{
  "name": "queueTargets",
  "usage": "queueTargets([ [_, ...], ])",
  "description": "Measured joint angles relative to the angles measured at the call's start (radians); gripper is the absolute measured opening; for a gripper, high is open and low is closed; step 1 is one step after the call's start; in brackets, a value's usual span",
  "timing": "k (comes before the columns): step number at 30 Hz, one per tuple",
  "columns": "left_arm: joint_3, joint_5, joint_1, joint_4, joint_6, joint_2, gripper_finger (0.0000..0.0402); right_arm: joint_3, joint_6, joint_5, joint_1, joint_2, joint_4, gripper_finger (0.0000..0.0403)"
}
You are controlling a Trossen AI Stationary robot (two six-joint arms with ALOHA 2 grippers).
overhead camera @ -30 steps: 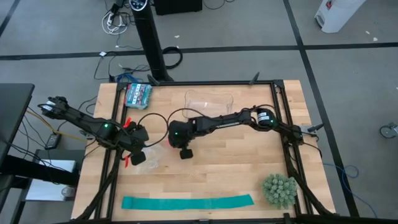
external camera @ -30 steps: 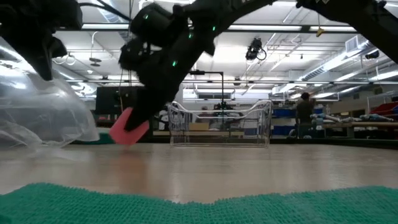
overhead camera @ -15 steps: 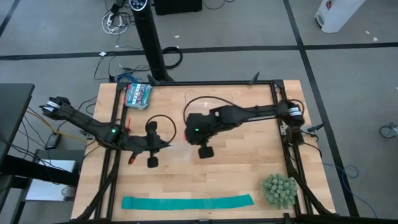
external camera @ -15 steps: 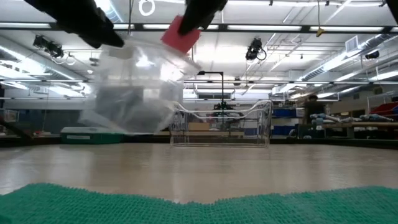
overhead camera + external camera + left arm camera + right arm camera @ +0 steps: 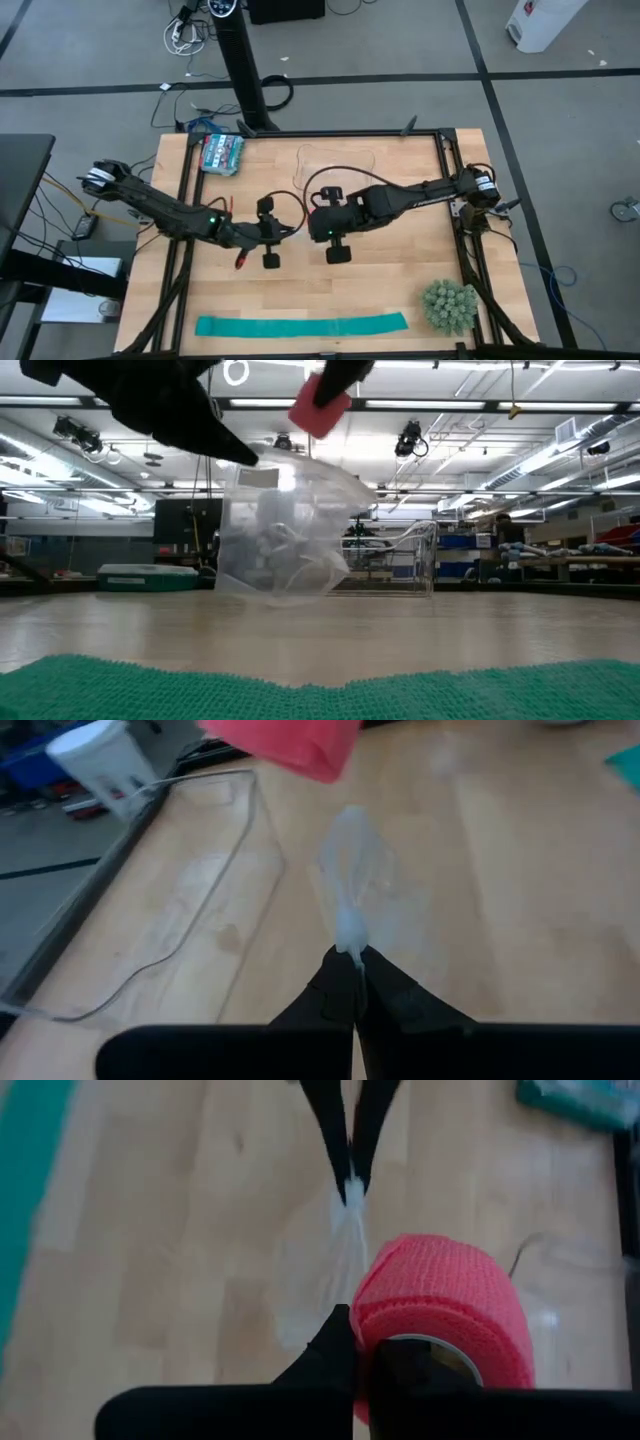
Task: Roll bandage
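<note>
The right claw (image 5: 362, 1342) grips the rolled bandage (image 5: 438, 1312) in the air over mid-counter (image 5: 400, 260), just above a clear bag (image 5: 285, 545) that the left claw (image 5: 352, 982) pinches shut by its top edge. To bag it well, I judge the mouth must open before the roll is lowered straight in

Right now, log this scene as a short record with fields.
left pincer: shut on the clear plastic bag, holding it above the table
right pincer: shut on the bandage, a pink-red roll held over the bag
teal strip: flat along the table's near edge
clear bin: at the far side
green spiky ball: near right corner
</note>
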Motion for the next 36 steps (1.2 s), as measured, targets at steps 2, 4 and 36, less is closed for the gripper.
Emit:
queueTargets([
  [2, 0.000, -0.032, 0.008, 0.016, 0.001, 0.023, 0.0006, -0.029, 0.032, 0.019, 0.009, -0.004, -0.007, 0.0002],
  [4, 0.000, -0.047, 0.021, 0.030, 0.003, 0.036, 0.0006, -0.065, 0.068, 0.037, 0.017, -0.015, -0.004, 0.0002],
  [36, 0.001, -0.003, 0.085, 0.226, 0.030, 0.107, 0.0006, -0.587, 0.109, 0.215, -0.014, -0.228, 0.601, 0.0002],
])
